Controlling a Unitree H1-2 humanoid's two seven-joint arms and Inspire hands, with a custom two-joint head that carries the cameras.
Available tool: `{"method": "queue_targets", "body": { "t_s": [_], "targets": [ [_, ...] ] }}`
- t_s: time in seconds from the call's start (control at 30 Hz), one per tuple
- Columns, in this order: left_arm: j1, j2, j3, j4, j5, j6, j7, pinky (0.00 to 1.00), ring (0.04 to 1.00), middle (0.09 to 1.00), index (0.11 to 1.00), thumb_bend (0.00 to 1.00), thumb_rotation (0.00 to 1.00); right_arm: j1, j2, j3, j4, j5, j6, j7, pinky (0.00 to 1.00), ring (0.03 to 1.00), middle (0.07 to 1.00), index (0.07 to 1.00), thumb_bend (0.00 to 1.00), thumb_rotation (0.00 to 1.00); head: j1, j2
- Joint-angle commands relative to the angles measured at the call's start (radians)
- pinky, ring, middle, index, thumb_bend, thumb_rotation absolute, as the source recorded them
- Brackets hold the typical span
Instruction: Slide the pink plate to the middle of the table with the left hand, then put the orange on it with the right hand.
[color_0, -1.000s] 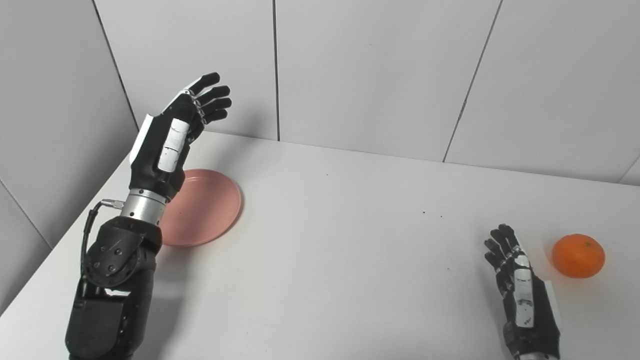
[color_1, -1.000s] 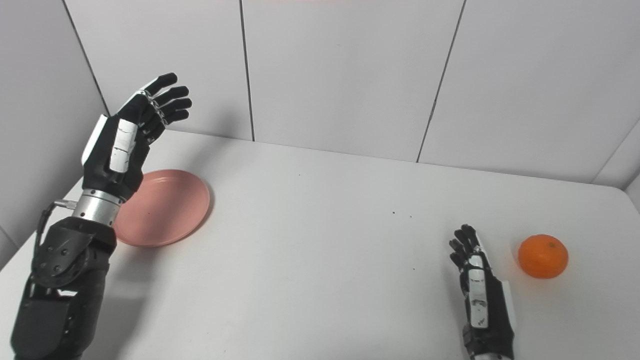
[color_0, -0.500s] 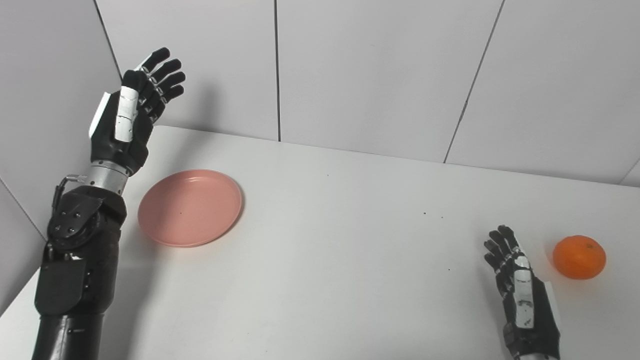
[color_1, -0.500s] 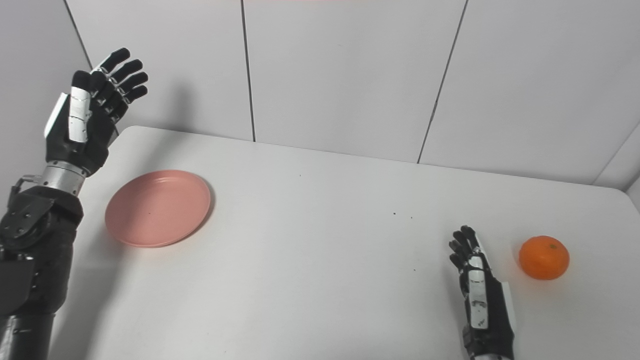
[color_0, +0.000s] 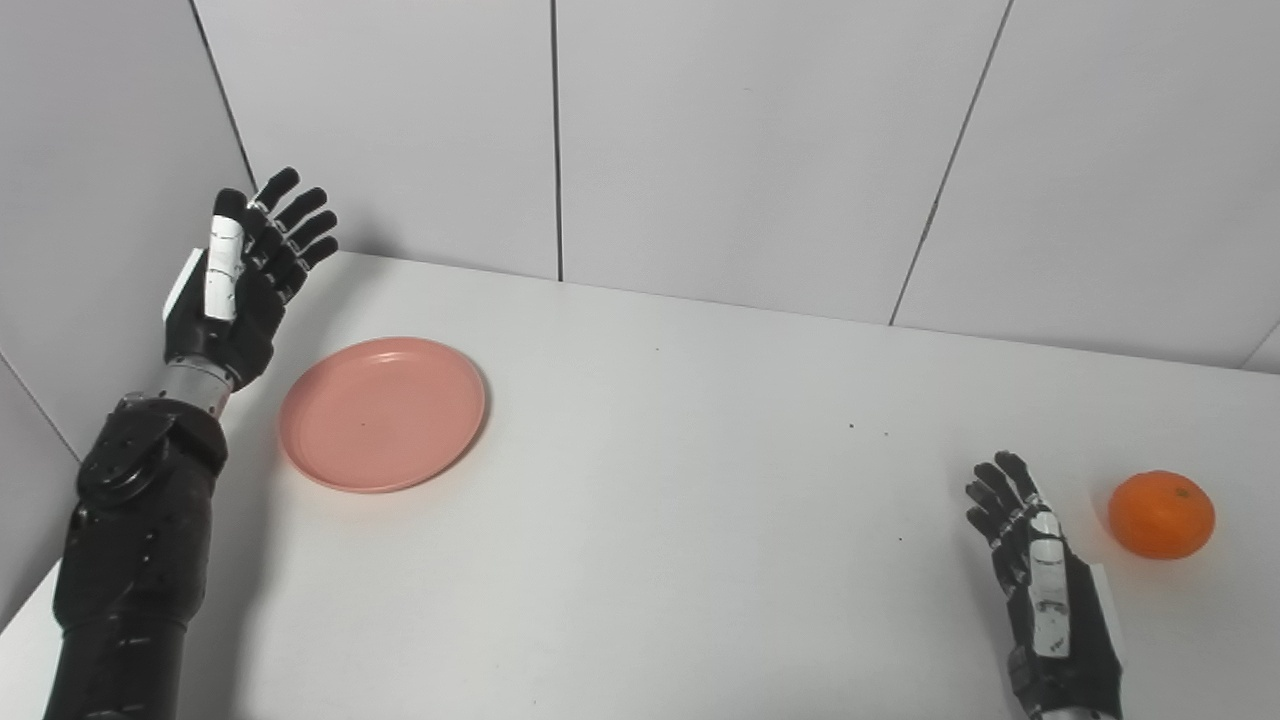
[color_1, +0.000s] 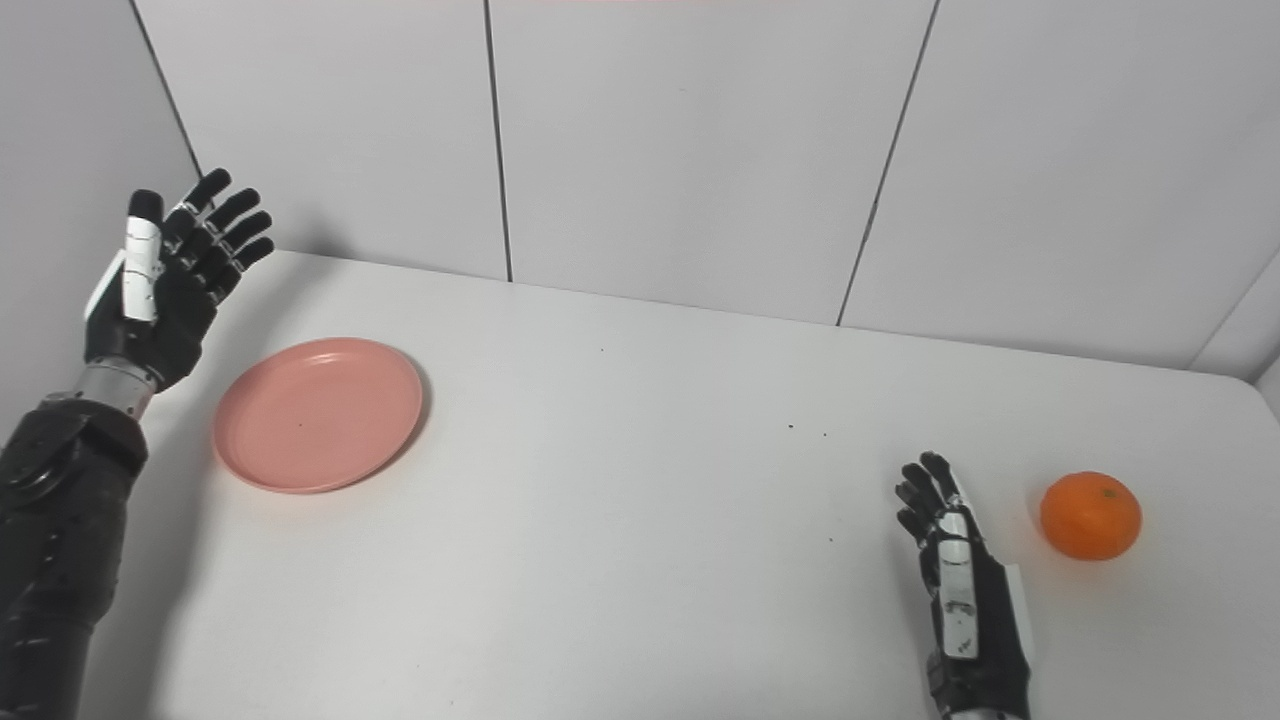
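Note:
The round pink plate (color_0: 383, 413) lies flat on the left part of the white table (color_0: 680, 500), and nothing is on it. My left hand (color_0: 240, 285) hovers open just left of the plate, near the table's left edge, fingers spread and pointing up and away, not touching it. At the right side of the table sits the orange (color_0: 1161, 514). My right hand (color_0: 1040, 590) is open and low by the front edge, a short gap left of the orange, holding nothing.
Grey panelled walls (color_0: 760, 150) close the table at the back and on the left. A few small dark specks (color_0: 865, 428) dot the tabletop between plate and orange.
My left hand has swung from over the plate out to its left and come lower, so the whole plate now shows. Plate, orange and right hand have stayed put.

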Motion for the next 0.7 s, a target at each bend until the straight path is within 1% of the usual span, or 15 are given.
{"method": "queue_targets", "body": {
  "t_s": [0.0,0.1,0.17,0.2,0.33,0.37,0.53,0.67],
  "targets": [
    [-0.048,0.025,0.015,-0.006,-0.009,-0.046,-0.014,0.94,0.904,0.896,0.902,0.94,0.86,0.067,0.021,0.013,0.083,0.012,0.005,0.007,0.91,0.894,0.885,0.906,0.65,1.0,0.0,0.0],
    [-0.054,0.018,0.039,0.027,-0.035,-0.032,-0.002,0.96,0.914,0.902,0.906,0.94,0.84,0.068,0.02,0.011,0.078,0.016,0.017,0.007,0.92,0.895,0.883,0.907,0.65,1.0,0.002,0.003],
    [-0.058,0.02,0.045,0.047,-0.037,-0.036,-0.005,0.96,0.919,0.911,0.918,0.95,0.84,0.069,0.022,0.01,0.073,0.02,0.026,0.006,0.92,0.897,0.883,0.907,0.65,1.0,0.003,0.002],
    [-0.059,0.021,0.046,0.054,-0.036,-0.039,-0.008,0.98,0.929,0.918,0.931,0.95,0.84,0.07,0.023,0.01,0.071,0.022,0.029,0.006,0.93,0.898,0.882,0.905,0.66,1.0,0.003,0.002],
    [-0.063,0.034,0.039,0.109,-0.019,-0.073,-0.033,1.0,0.943,0.936,0.939,0.96,0.83,0.068,0.02,0.01,0.077,0.02,0.022,0.01,0.93,0.9,0.885,0.907,0.66,1.0,0.001,-0.002],
    [-0.066,0.038,0.04,0.136,-0.015,-0.089,-0.037,1.0,0.943,0.938,0.938,0.97,0.83,0.068,0.02,0.01,0.077,0.019,0.023,0.009,0.93,0.9,0.885,0.908,0.66,1.0,0.001,-0.001],
    [-0.083,0.051,0.044,0.254,-0.008,-0.15,-0.055,0.93,0.895,0.87,0.896,1.0,0.77,0.071,0.021,0.009,0.071,0.021,0.031,0.008,0.93,0.897,0.883,0.906,0.66,1.0,0.002,-0.002],
    [-0.102,0.065,0.047,0.356,-0.016,-0.193,-0.088,0.91,0.88,0.863,0.87,1.0,0.76,0.072,0.02,0.01,0.071,0.023,0.03,0.011,0.94,0.902,0.886,0.91,0.65,1.0,-0.001,0.0]
  ]
}}
